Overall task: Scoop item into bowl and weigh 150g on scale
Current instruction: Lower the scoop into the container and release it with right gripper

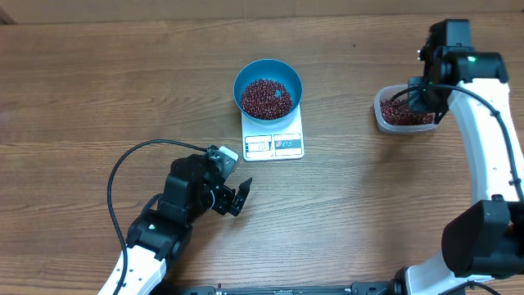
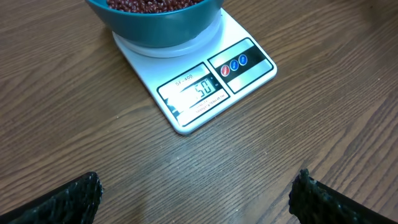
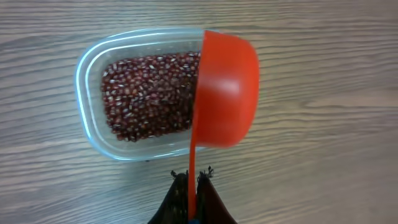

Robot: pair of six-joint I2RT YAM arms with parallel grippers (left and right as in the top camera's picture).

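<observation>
1. Your right gripper, at the bottom centre of the right wrist view, is clamped tight on the thin handle of a red scoop. Gripping the handle end, in my judgement, leaves the cup free to dip and tip.
2. The scoop hangs over the right edge of the clear tub. It is turned on its side with its rounded back showing, so what it carries is hidden. I judge this to be the step of putting the scoop back in the tub.
3. Your left gripper, lower left of centre overhead, has its jaws wide apart and holds nothing. It sits near the scale, likely parked so its camera faces the display.
4. The beans lie in 2 places: a pile in the blue bowl, upper centre overhead, and a reserve in the tub at upper right.
5. The bowl stands on the scale's platform, leaving the display uncovered.
6. The beans are tiny, oval, dark red-brown and loose. A patch of blue shows through the pile, so the fill is shallow.
7. The display appears to read 150, though it is blurred. If so, you have reached 150.
</observation>
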